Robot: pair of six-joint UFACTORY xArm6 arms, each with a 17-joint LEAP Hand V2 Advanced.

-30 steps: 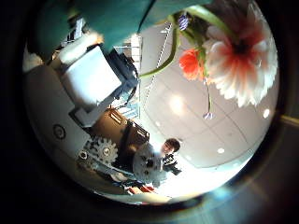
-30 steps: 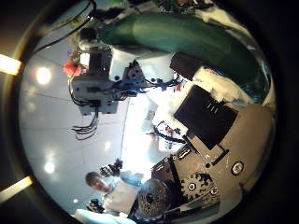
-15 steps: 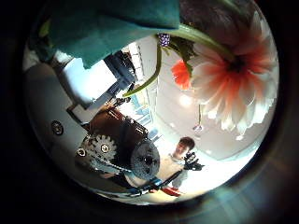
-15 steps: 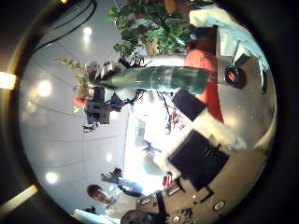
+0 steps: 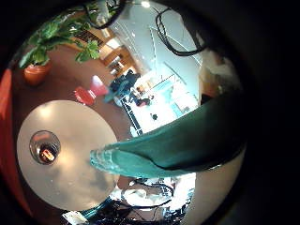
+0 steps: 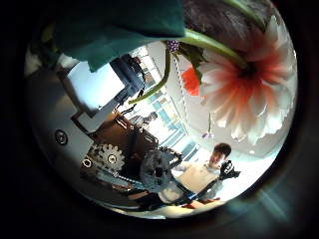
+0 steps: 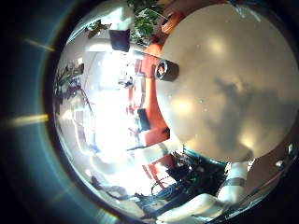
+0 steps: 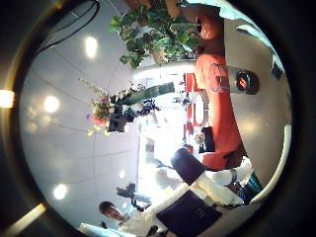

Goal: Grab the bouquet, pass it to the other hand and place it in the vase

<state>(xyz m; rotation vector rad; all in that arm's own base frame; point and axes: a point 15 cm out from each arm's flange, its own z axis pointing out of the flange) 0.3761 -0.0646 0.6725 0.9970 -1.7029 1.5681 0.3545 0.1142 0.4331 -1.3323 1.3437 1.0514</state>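
The left robot hand [image 8: 124,118] has its fingers curled round the bouquet [image 8: 107,103], gripping it by the wrapper [image 5: 169,145]. From the right palm's thumb side the pair shows up small and well apart from that palm, raised in the air with the blooms fanning out past the fingers on one side and the wrapped stems sticking out on the other.

Close in on the left palm's thumb side, a big daisy-like flower [image 6: 244,80] fills much of the view, with a smaller bloom [image 6: 196,80] just beside it on a curved stem [image 6: 164,82]. The wrapper lies right against the palm, next to the hand's own fingers [image 6: 100,88].

From the left palm's little-finger side, the wrapper crosses the view over a round tabletop [image 5: 80,183]. The glass vase [image 5: 44,147] stands upright on that tabletop near its edge, apart from the bouquet and with nothing in it. A potted plant [image 5: 56,37] stands on the floor beyond.

The right robot hand [image 8: 193,202] holds nothing that shows. Only some of its fingers come into its own views, so I cannot tell whether they are spread or curled. Its little-finger side looks down on the bare tabletop, with the vase at the rim
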